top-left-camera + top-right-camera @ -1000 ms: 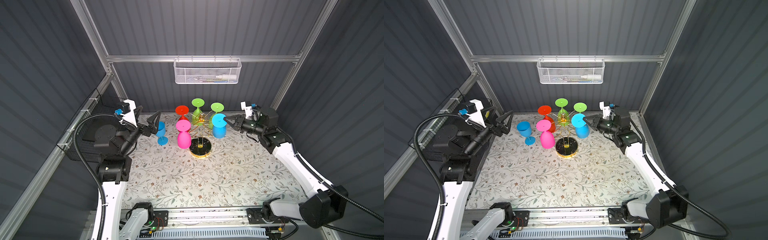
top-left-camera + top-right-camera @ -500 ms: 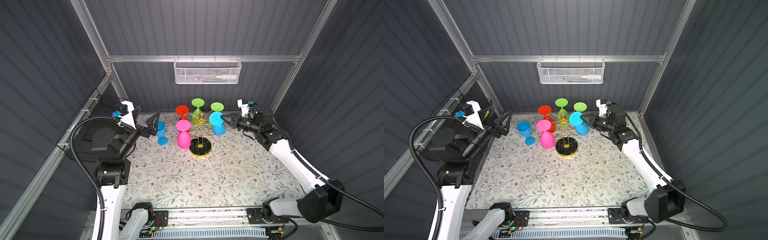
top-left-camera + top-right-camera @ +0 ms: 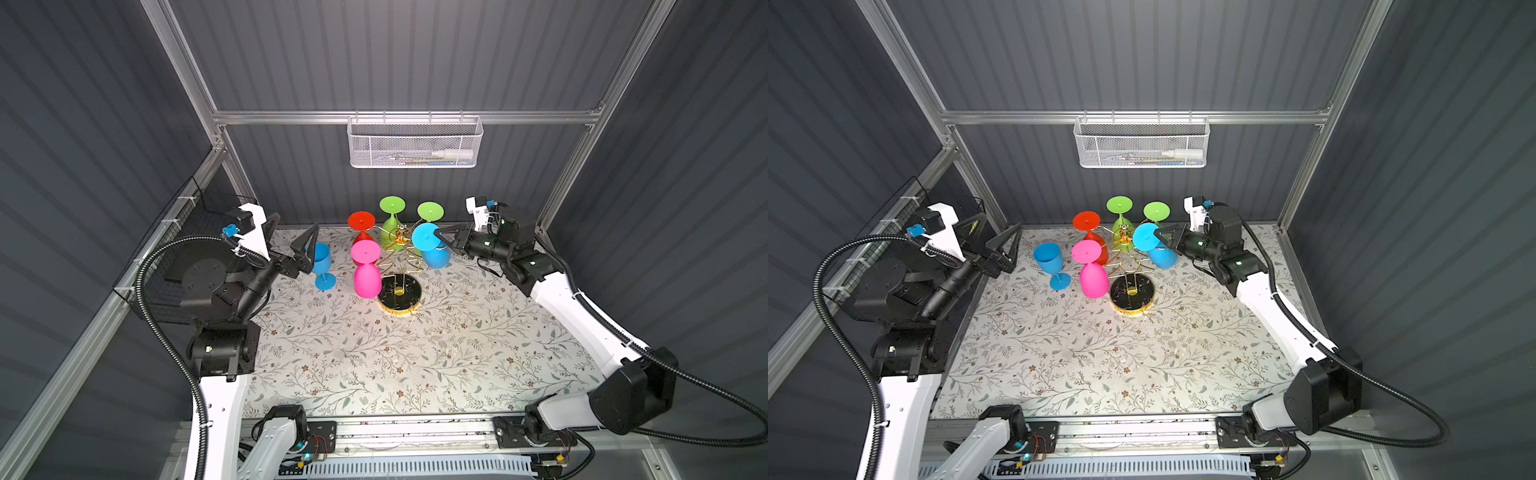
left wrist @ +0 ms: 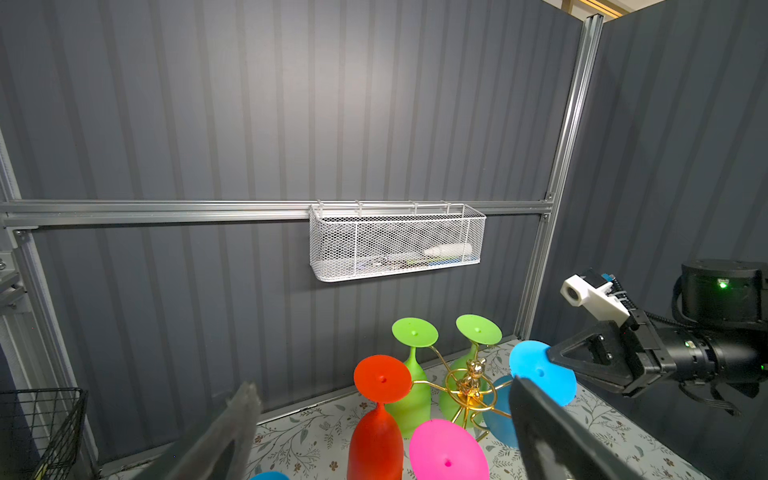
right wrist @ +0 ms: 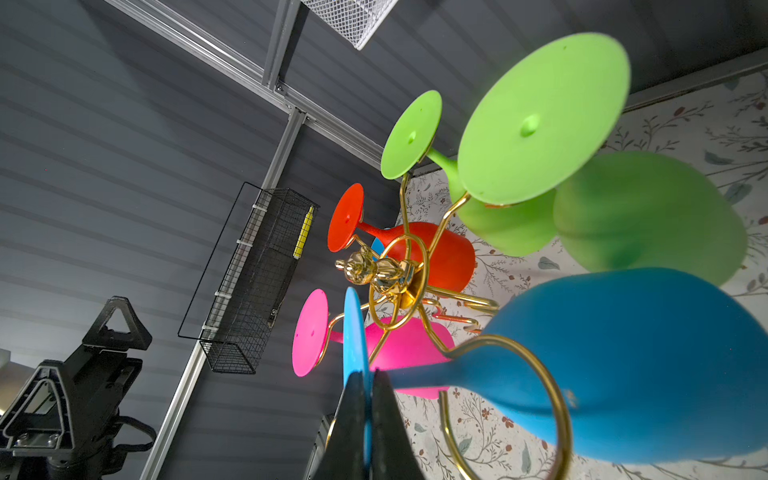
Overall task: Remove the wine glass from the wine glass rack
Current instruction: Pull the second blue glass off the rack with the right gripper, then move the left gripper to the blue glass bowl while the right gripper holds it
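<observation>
The right gripper (image 3: 438,240), clamped on the foot of the hanging blue glass (image 3: 437,258), has moved it slightly sideways. Its stem is still inside the ring of the rack (image 3: 390,291), not free yet. The left gripper (image 3: 291,230) hangs wide open, empty.

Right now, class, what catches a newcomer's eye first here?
A gold wire wine glass rack stands at the back of the floral table, bright plastic glasses hanging upside down from it. The right gripper is shut on the foot of the hanging blue plastic glass at the rack's right. Left of the rack, an upright blue plastic glass stands near the open left gripper.
</observation>
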You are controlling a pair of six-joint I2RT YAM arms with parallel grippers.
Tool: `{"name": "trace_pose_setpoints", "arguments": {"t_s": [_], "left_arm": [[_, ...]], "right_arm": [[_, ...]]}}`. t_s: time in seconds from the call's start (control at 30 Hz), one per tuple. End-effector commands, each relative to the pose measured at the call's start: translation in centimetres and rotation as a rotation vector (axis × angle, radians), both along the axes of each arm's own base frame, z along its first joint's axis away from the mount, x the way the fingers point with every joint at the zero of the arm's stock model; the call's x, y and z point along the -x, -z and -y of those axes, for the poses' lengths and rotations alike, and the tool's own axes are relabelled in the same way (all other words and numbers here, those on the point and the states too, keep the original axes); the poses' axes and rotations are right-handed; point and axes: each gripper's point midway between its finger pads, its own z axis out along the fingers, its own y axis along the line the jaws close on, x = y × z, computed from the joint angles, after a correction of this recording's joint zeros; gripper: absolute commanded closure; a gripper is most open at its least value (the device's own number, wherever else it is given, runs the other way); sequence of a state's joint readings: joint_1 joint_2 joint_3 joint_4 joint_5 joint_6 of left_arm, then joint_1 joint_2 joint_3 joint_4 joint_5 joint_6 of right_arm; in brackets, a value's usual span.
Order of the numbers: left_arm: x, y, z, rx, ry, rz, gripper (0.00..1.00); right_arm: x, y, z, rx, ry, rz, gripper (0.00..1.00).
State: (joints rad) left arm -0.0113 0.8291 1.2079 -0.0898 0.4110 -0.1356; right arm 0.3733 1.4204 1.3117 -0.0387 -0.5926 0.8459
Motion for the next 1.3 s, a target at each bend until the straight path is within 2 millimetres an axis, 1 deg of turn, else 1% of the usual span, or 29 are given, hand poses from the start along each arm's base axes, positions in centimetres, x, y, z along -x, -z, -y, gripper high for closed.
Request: {"name": "trace_pose_setpoints", "arguments": {"t_s": [0.0,0.2,0.53,0.7,0.9,1.07,1.13,1.27], "left_arm": [[0.3,0.0,-0.3,-0.004,-0.015,0.006,0.04],[0.0,0.3,-0.4,0.007,-0.022,-0.005,0.04],[-0.9,0.9,-0.5,0.049,-0.023,-0.035,0.04],[-2.1,1.6,-0.8,0.104,-0.027,-0.079,0.02],[-2.7,1.8,-0.5,0.179,0.004,-0.103,0.01],[-2.3,1.3,0.8,0.193,0.103,-0.091,0.03],[-1.8,1.2,1.6,0.162,0.152,-0.074,0.03],[-0.4,1.5,3.2,0.068,0.249,-0.004,0.06]], "right_arm": [[0.4,-1.1,-0.9,-0.008,-0.033,0.025,1.0],[0.8,-0.7,-1.0,0.006,-0.042,0.014,1.0],[1.7,0.1,-0.3,0.057,-0.03,0.011,1.0],[2.3,-0.2,0.1,0.073,-0.024,0.024,1.0],[3.6,-0.8,0.8,0.087,-0.017,0.04,1.0],[4.9,-1.5,1.4,0.083,-0.016,0.053,1.0],[5.5,-1.8,1.7,0.078,-0.018,0.055,1.0],[7.2,-3.0,2.2,0.054,-0.027,0.069,1.0]]}}
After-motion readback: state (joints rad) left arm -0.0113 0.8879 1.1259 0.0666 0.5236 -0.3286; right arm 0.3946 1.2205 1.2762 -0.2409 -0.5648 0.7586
